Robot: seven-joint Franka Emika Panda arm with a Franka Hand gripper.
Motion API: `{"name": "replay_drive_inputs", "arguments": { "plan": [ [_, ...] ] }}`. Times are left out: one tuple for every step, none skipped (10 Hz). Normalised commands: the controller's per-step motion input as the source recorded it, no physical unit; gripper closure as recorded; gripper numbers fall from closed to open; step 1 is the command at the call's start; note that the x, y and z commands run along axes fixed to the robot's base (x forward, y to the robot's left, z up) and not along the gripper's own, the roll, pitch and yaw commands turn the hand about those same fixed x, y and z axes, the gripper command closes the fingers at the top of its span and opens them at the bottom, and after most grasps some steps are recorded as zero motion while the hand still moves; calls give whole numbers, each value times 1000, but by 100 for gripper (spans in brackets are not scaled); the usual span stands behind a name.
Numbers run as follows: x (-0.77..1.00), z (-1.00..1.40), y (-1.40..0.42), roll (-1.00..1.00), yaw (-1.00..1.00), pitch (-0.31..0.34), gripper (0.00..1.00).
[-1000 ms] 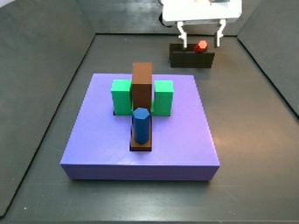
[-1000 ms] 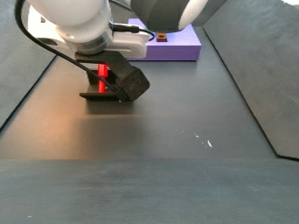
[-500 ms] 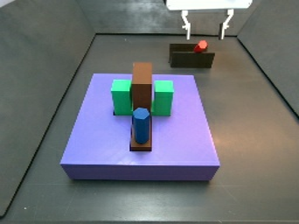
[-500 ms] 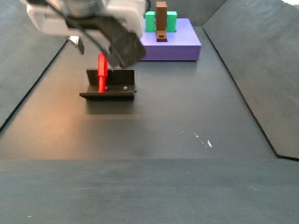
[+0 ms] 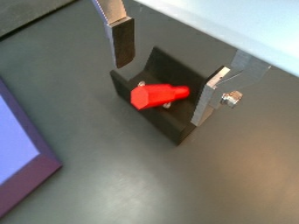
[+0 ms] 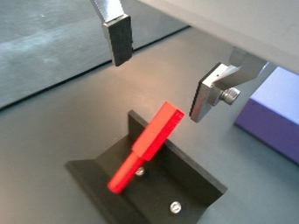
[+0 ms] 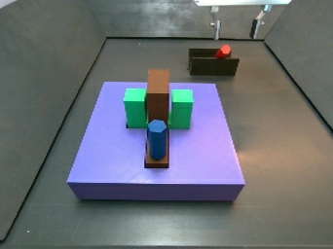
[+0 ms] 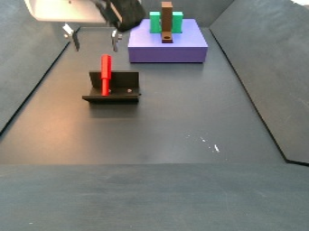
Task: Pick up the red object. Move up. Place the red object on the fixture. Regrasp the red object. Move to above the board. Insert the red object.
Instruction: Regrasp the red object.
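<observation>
Board (image 7: 182, 146) was the big lavender slab on the dark floor (image 8: 182, 153), sitting well apart from the fixture (image 8: 112, 90), with floor between them in both side views. On the board: two green blocks (image 7: 135, 105) either side of a tall brown bar (image 7: 159, 89), and a blue cylinder (image 7: 158, 139) standing upright in front of that bar, at the far side from the fixture. Fixture (image 7: 213, 63) was the small dark bracket with raised sides; a wrist view showed screws in its recessed plate (image 6: 158, 188). Gripper (image 8: 94, 37) hung above the fixture, clear of it, jaws spread wide with nothing between them; in both wrist views the silver fingers (image 5: 121, 39) straddled the fixture from above without touching it. Gripper (image 7: 239, 21) was only partly in frame in a side view, fingers pointing down over the fixture. Red peg (image 8: 107, 75) lay tilted in the fixture, leaning against its back wall in a wrist view (image 6: 146, 149), its lower end on the base plate. Seen end-on in a wrist view, the peg (image 5: 156, 94) sat in the fixture's recess between the two sides, not touched by either finger.
</observation>
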Motion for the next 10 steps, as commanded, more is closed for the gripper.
{"name": "replay_drive_inputs", "arguments": {
  "plan": [
    [0,91,0,1000,157,0,0],
    [0,26,-11,1000,57,0,0],
    [-11,17,0,1000,0,149,0],
    [-29,43,-3,1000,0,160,0],
    [-66,57,-6,1000,0,206,0],
    [-77,54,-14,1000,0,220,0],
    [-71,26,-46,1000,0,231,0],
    [-54,0,-171,1000,0,206,0],
    [-3,-91,-229,1000,0,120,0],
    [-6,-103,-209,1000,0,89,0]
  ]
}}
